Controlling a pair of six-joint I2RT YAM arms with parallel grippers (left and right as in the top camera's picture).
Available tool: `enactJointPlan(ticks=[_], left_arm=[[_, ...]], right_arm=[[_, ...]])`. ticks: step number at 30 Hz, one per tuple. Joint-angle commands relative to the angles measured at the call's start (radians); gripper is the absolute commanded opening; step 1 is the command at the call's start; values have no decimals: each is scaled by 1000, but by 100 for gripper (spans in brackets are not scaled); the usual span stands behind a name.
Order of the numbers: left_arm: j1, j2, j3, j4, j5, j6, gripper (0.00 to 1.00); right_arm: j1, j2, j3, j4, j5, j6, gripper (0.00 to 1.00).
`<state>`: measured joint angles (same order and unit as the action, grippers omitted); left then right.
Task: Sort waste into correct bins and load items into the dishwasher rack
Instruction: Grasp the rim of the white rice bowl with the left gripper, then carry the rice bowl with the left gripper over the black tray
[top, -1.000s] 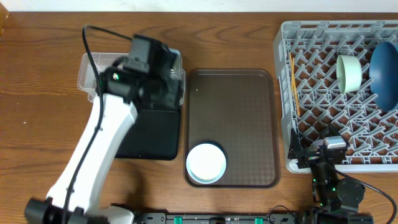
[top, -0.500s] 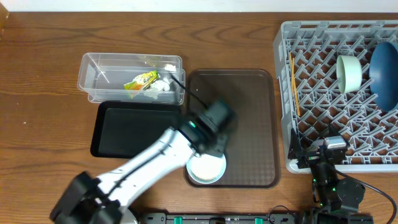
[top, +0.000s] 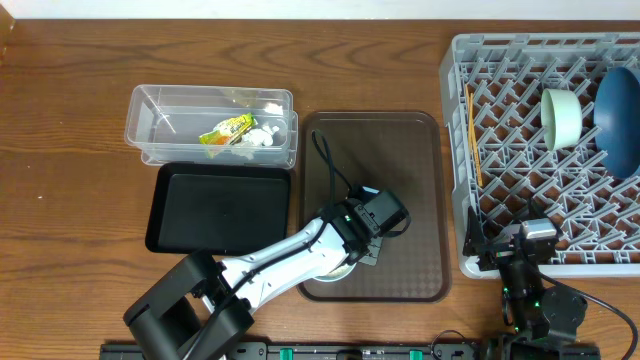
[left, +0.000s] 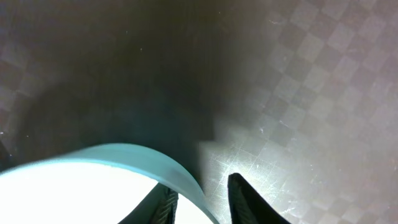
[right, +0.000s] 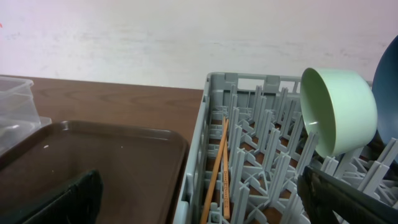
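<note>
Left end effector (left: 200, 198) just swung over from the clear tub (top: 160, 120). It's half-closed, white bowl (left: 93, 186) rim between its fingers, not pinched yet. Rack loading next, I'd guess.

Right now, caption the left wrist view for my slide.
Left tool straddles the rim of the white bowl on the brown tray.

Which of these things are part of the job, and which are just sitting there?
Job: white bowl, mint-green bowl, blue dish, chopsticks, rack, clear tub, wrapper, tissue, black tray.
Lying about: brown serving tray, merely carrying the white bowl.
</note>
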<state>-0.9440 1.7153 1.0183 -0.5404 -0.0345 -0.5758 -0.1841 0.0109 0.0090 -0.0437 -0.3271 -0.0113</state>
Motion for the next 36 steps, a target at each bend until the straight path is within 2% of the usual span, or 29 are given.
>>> enactJointPlan(ticks=[1,4,8,12,19,25,28,31,33,36], left_arm=[[1,3,13,-6,-30,7,24],[1,1,44,-29,-31,76,19],[1,0,78,-42,-31,154,6],[1,-2,114,-70,-47,177,6],[11,-83,255,-262,-145,179,6],[118,-230,257,-349,-109,145,6],[220,-290,251,-404,-35,145,6],[357,-342,224,-439,103,145,6],[468,-371,187,-431,224,151,6],[636,-399,118,-385,471,229,6]], right_arm=[[-5,-5,-4,0,-11,-2,99],[-5,-5,-4,0,-11,-2,99],[-5,-5,-4,0,-11,-2,99],[-5,-5,-4,0,-10,-2,99],[-5,-5,-4,0,-10,-2,99],[-5,-5,-4,0,-11,-2,99],[-5,-5,-4,0,-11,-2,99],[-5,-5,-4,0,-11,-2,99],[-5,-5,-4,0,-11,-2,99],[-5,-5,-4,0,-11,-2,99]])
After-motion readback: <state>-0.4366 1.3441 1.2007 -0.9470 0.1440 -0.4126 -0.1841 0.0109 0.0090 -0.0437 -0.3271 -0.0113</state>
